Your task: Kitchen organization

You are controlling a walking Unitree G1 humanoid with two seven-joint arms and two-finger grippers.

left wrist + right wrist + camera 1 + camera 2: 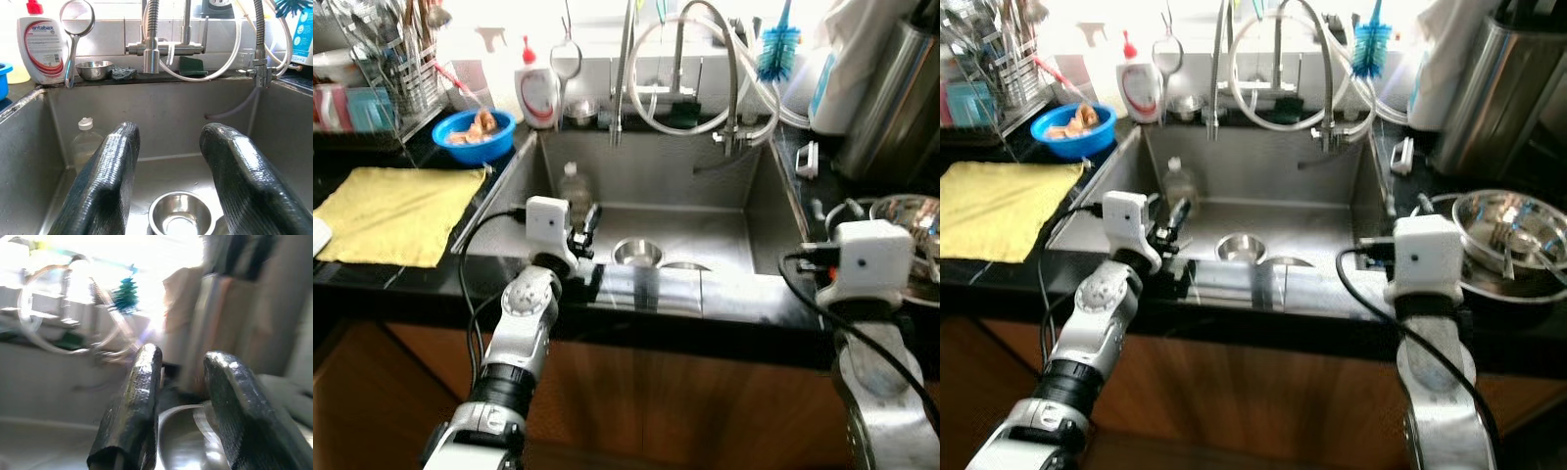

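In the steel sink (773, 211), a small steel bowl (638, 253) sits by the drain and a clear plastic bottle (574, 186) stands at the left wall. My left gripper (586, 227) reaches over the sink's front edge, open and holding nothing. In the left wrist view its fingers (110, 166) frame the small bowl (180, 215), with the bottle (87, 144) off to one side. My right gripper (183, 364) is open over the right counter, just above the rim of a large steel bowl (1513, 230) that holds utensils.
A yellow cloth (396, 211) lies on the left counter, with a blue bowl (475, 134) of food and a utensil rack (391, 59) behind it. Along the back ledge are a dish soap bottle (538, 90), faucets with hoses (625, 69) and a blue brush (776, 49).
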